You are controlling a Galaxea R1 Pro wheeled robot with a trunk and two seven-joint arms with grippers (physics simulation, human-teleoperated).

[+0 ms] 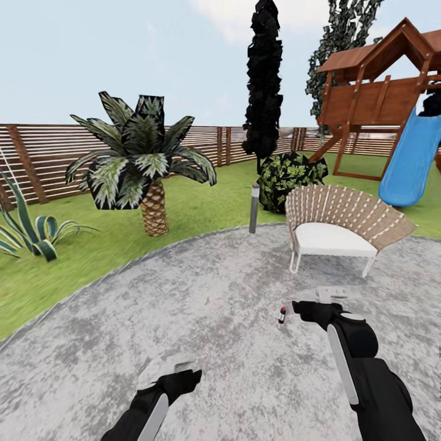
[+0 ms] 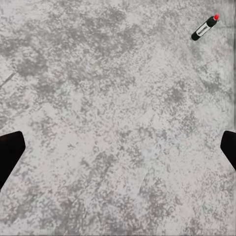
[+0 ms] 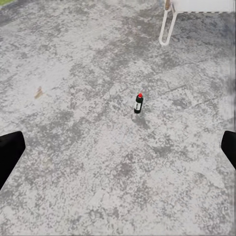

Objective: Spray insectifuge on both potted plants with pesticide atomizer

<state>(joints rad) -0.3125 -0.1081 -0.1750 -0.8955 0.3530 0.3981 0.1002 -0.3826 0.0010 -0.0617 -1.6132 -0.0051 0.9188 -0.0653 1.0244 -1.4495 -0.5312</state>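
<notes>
- Nearest you in the head view, your left gripper [image 1: 177, 375] hangs low over the grey stone patio [image 1: 202, 343]. Its fingertips sit at the far edges of its wrist view, spread wide and holding nothing.
- Your right gripper [image 1: 298, 308] is further out, also spread wide and empty, in the air, still well short of the pesticide bottle [image 1: 282, 315] and above it.
- The bottle stands upright on the patio, small and slim, red tip up, in front of the woven chair [image 1: 343, 229]. In the right wrist view it [image 3: 139, 103] sits ahead of the open fingers, not between them.
- Risk: the bottle looks narrow and easy to topple. A finger brushing it on the way in could knock it over and send it rolling.
- Risk: closing before both fingers flank it would likely push it away.
- Beyond stand a palm [image 1: 142, 162], a grey post [image 1: 253, 208] and a dark bush [image 1: 289, 177]. Don't mistake these for the potted plants.
</notes>
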